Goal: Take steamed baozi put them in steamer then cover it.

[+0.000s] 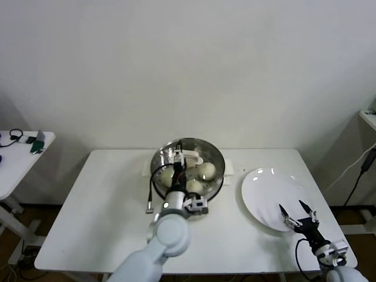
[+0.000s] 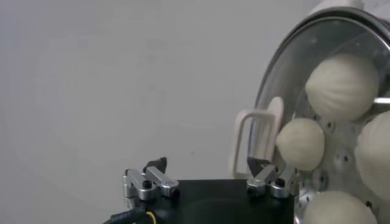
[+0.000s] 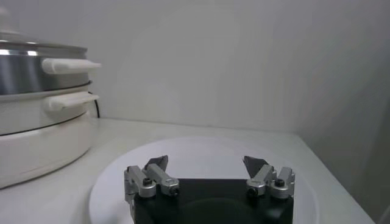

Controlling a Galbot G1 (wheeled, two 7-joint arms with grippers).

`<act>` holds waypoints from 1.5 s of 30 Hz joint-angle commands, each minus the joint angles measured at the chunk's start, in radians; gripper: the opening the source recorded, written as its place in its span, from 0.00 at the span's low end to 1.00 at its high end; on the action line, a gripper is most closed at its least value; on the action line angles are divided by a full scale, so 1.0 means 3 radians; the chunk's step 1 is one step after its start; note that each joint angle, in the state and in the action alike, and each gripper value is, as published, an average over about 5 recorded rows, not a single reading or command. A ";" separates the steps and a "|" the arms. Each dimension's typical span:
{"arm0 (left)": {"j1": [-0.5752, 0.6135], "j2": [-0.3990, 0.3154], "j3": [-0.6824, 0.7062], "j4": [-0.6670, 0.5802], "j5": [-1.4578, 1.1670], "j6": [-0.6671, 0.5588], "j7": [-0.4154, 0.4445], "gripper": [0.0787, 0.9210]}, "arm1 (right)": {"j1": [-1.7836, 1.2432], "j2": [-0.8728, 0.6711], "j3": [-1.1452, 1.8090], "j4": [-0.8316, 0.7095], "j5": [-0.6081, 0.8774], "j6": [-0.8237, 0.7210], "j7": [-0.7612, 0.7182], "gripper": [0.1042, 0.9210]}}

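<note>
Head cam looks down & fwd over the whole tabletop [image 1: 88, 223]. Left wrist cam sits close above the steamer [image 2: 341, 122], facing fwd. Right wrist cam is low by the plate [image 3: 201, 158], seeing the steamer sideways; all share it.

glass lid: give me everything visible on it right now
The glass lid is round clear glass with a metal rim and a cream-white bar handle standing up at its middle. It sits flat on the steamer, covering it; four baozi show through the glass on the perforated bottom. The left claw hangs over the handle, open; one finger is beside the bar, contact unclear. From the right wrist view only its rim edge shows atop the pot.
</note>
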 commanded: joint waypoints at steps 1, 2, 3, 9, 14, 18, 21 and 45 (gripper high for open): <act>0.0372 0.0317 -0.0213 -0.0640 -0.0439 0.0076 -0.0192 0.88 | 0.0012 0.0003 -0.0001 0.0019 -0.0112 -0.0031 0.0073 0.88; 0.0425 0.0345 -0.0267 -0.0695 -0.0517 0.0036 -0.0211 0.88 | 0.0012 0.0003 0.0001 0.0023 -0.0135 -0.0034 0.0088 0.88; 0.0486 0.0369 -0.0332 -0.0750 -0.0606 -0.0013 -0.0234 0.88 | 0.0011 0.0004 0.0002 0.0027 -0.0157 -0.0036 0.0102 0.88; 0.0884 0.0434 -0.0734 -0.1055 -0.1109 -0.0282 -0.0349 0.88 | -0.0001 0.0004 0.0018 0.0063 -0.0193 -0.0037 0.0152 0.88; 0.1167 0.0470 -0.1059 -0.1168 -0.1679 -0.0582 -0.0708 0.88 | -0.0023 0.0006 0.0021 0.0109 -0.0172 -0.0028 0.0156 0.88; 0.1467 0.0391 -0.1522 -0.1149 -0.2383 -0.1095 -0.1169 0.88 | -0.0038 0.0012 0.0012 0.0145 -0.0135 -0.0011 0.0150 0.88; 0.1764 0.0292 -0.1921 -0.1105 -0.2857 -0.1633 -0.1365 0.88 | -0.0067 0.0012 0.0008 0.0186 -0.0107 0.0009 0.0138 0.88; 0.2336 -0.0547 -0.2735 -0.0115 -0.4190 -0.2934 -0.1176 0.88 | -0.0231 0.0025 -0.0140 0.0351 0.0109 0.0186 0.0184 0.88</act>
